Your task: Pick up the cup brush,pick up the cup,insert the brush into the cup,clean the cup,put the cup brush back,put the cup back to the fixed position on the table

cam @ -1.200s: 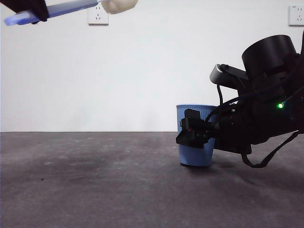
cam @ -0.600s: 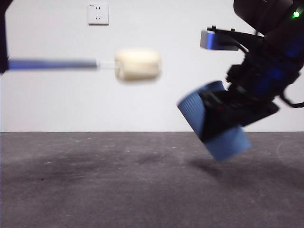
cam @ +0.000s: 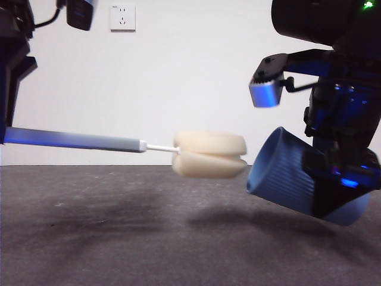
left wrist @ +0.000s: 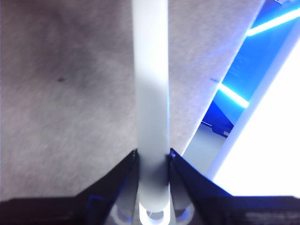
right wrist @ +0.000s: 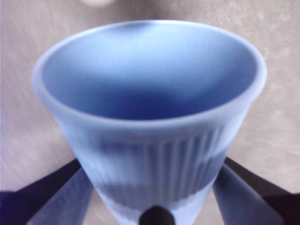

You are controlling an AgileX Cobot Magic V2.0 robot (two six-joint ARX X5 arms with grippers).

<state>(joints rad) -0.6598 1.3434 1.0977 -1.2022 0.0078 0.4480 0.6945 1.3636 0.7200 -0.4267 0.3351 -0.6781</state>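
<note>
My right gripper [cam: 330, 179] is shut on the light blue ribbed cup [cam: 286, 176] and holds it above the table [cam: 119, 238], tipped on its side with the mouth toward the left. The right wrist view shows the cup [right wrist: 150, 117] between the jaws, its inside empty. My left gripper [cam: 9, 134] is shut on the grey handle [left wrist: 150, 93] of the cup brush and holds it level. The cream-yellow sponge head [cam: 209, 154] hangs just left of the cup's mouth, outside it.
A white wall with a power socket [cam: 122, 17] stands behind the table. Both arms are big and dark at the picture's upper corners.
The right gripper lifted the cup off the table and tipped it sideways. The left gripper brought the brush down and to the right, up to the cup's mouth.
</note>
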